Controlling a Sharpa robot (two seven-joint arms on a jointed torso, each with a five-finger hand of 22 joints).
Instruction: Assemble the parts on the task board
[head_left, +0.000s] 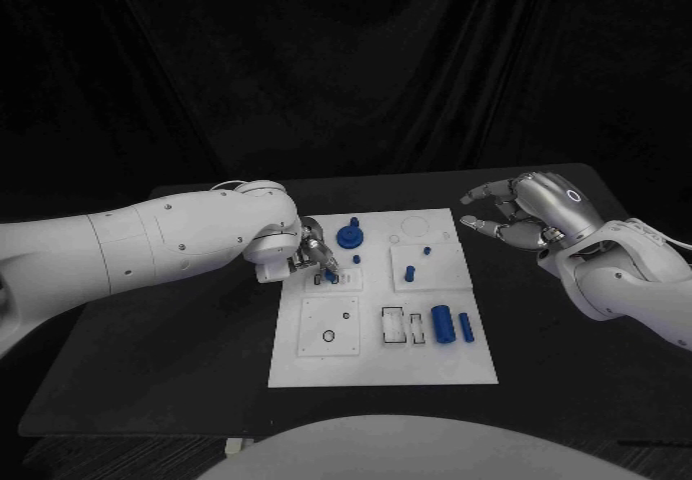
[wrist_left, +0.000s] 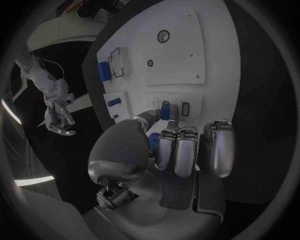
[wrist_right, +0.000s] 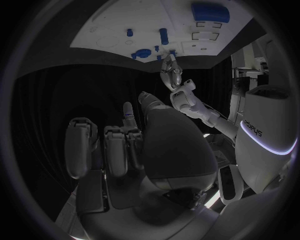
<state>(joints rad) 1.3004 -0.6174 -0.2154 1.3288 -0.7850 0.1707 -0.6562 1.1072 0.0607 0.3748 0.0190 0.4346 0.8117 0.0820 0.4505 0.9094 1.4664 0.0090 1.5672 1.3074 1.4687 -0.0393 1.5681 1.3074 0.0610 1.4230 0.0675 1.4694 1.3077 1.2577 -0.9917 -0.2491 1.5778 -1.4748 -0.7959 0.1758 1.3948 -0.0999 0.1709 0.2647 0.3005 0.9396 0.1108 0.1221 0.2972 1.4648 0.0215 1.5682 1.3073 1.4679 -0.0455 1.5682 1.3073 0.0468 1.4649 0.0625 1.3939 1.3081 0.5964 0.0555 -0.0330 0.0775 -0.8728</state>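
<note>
Looking down from the head, the left hand (head_left: 306, 258) pinches a small blue part (head_left: 333, 277) over the task board (head_left: 384, 368); the right hand (head_left: 522, 215) hovers empty, fingers apart. From the left wrist, that part sits crooked at its slot (wrist_left: 185, 108) and could jam or slip.

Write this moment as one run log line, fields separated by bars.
left hand: pinches small blue part over task board | right hand: open, off board

A black table (head_left: 173, 350) stands before a dark curtain (head_left: 346, 80).
</note>
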